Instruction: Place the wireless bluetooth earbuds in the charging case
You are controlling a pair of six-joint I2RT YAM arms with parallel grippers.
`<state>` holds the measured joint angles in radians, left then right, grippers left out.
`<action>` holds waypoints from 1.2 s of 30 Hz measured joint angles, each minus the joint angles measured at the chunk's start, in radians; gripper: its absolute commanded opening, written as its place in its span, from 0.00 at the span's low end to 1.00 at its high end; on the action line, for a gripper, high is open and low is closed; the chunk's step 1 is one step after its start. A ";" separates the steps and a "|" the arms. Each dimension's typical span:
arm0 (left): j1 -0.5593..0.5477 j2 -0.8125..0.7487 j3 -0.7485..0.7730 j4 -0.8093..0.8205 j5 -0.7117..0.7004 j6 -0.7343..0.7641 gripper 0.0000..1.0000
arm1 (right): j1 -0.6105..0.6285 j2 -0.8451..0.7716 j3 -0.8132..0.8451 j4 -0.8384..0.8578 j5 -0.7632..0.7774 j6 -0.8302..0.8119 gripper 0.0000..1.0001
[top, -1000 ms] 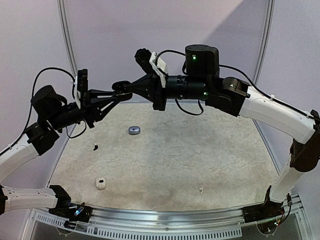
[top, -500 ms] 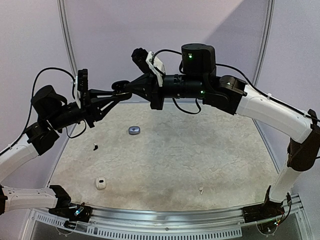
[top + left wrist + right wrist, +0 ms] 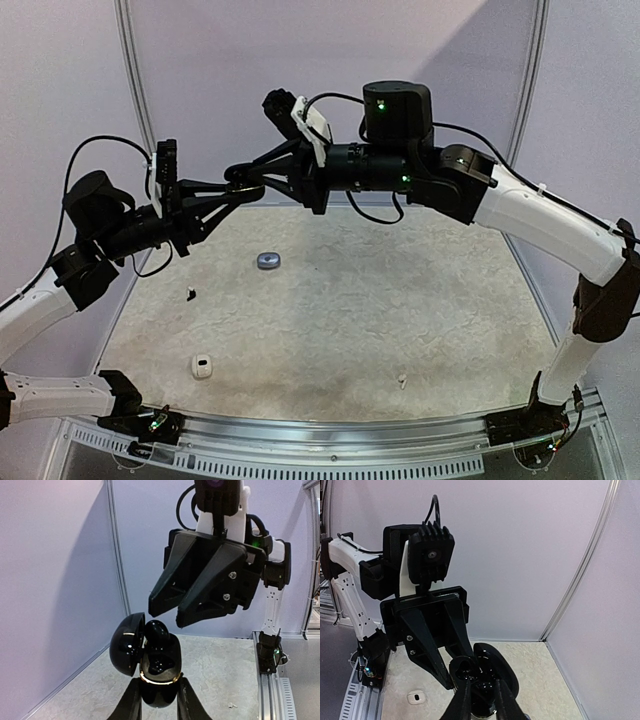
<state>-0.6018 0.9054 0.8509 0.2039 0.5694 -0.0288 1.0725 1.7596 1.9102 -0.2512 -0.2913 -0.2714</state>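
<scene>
The left hand [image 3: 159,692] grips the black case [image 3: 160,672] by its base, with the lid [image 3: 126,642] swung open toward 9 o'clock. A black bud [image 3: 157,630] sits in the case at its 12 o'clock edge. The right hand [image 3: 165,620] hangs just above the bud, fingers a little apart, gripping nothing. On the table [image 3: 400,300] lie a grey case [image 3: 268,260] at 11 o'clock, a loose bud [image 3: 189,294] at 9, a white case [image 3: 202,367] at 8 and a pale bud [image 3: 402,380] at 5
</scene>
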 measured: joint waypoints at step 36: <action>0.000 0.000 0.000 -0.026 -0.009 0.018 0.00 | 0.000 0.038 0.060 -0.047 0.080 0.069 0.21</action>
<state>-0.6018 0.9054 0.8509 0.1780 0.5606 -0.0105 1.0725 1.7977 1.9705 -0.2977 -0.2115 -0.2028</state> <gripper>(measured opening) 0.214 0.180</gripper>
